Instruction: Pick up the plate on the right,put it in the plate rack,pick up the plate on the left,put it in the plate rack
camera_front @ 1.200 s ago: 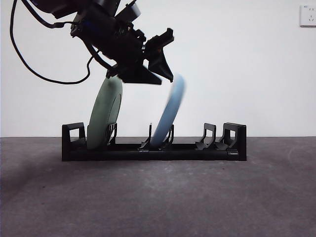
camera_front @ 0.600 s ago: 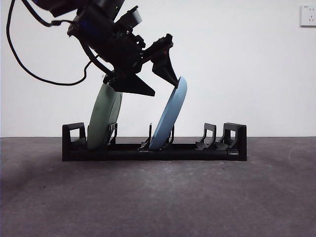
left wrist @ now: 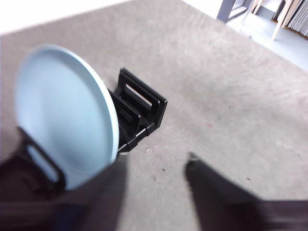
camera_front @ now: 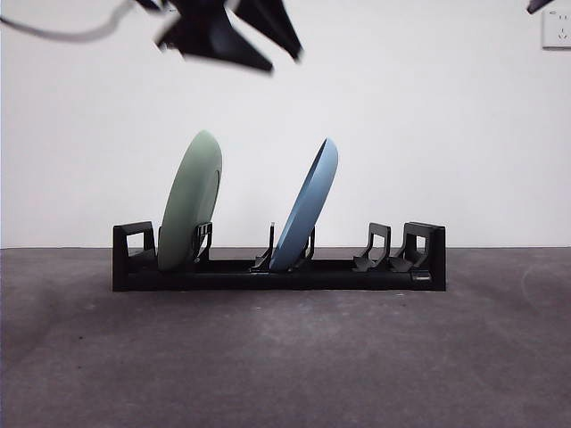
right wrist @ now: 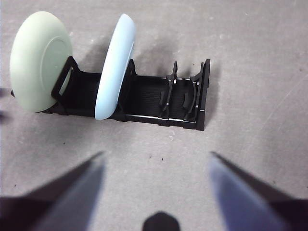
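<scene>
The black plate rack (camera_front: pixel 277 267) lies across the table, and two plates stand in it on edge, both leaning right. A pale green plate (camera_front: pixel 190 201) fills the left slot and a light blue plate (camera_front: pixel 306 207) the middle slot. High above them, at the picture's top edge, my left gripper (camera_front: pixel 285 61) hangs open and empty. Its wrist view shows the blue plate (left wrist: pixel 62 115) and the rack's end (left wrist: pixel 142 103) close below the left gripper (left wrist: pixel 156 187). My right gripper (right wrist: pixel 156 192) is open and empty, looking down on the green plate (right wrist: pixel 41 60), blue plate (right wrist: pixel 115 65) and rack (right wrist: pixel 163 103).
Two empty divider pairs (camera_front: pixel 379 245) stand at the rack's right end. The grey table (camera_front: pixel 285 357) spreads in front of the rack. A black tip of the right arm (camera_front: pixel 540 4) shows at the top right corner. A wall socket (camera_front: pixel 556 28) sits on the white wall.
My left gripper has let go of the blue plate and risen to the top edge. The blue plate stays leaning in the middle slot.
</scene>
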`<state>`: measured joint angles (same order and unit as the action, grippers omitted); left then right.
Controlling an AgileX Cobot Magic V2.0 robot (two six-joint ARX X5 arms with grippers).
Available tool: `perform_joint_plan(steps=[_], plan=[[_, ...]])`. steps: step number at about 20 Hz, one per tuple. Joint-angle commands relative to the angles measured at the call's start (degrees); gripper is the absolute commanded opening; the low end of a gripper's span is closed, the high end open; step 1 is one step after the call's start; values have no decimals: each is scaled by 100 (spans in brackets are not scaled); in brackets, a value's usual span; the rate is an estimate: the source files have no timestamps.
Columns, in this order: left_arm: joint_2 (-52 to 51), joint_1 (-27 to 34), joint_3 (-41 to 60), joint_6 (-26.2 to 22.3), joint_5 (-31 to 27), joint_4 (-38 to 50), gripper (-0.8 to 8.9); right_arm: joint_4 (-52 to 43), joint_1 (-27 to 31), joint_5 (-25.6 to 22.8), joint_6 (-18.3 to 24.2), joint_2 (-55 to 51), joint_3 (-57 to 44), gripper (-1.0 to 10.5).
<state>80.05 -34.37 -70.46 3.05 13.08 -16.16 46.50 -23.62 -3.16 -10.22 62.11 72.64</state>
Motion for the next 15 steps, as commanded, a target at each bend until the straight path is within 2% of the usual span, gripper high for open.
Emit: perform_joint_plan(steps=[1, 4, 8, 11, 15], plan=[[-601, -22, 17, -223, -588, -398, -8, -179, -9, -37, 116, -162, -116, -8], [-1349, -22, 35, -461, -1609, -1110, -8, -765, -24, -48, 61, -573, -765, -8], [-2350, -22, 254, -476, -2223, -1550, -8, -1217, -96, -494, -44, -1462, -1869, -8], [-3099, -22, 684, -433, -2492, -1567, -8, -1161, -101, -507, -42, -1770, -2041, -3], [-3388, -20, 715, -417, -2498, -1915, -2, -1152, -81, -487, -39, -1797, -2039, 0]])
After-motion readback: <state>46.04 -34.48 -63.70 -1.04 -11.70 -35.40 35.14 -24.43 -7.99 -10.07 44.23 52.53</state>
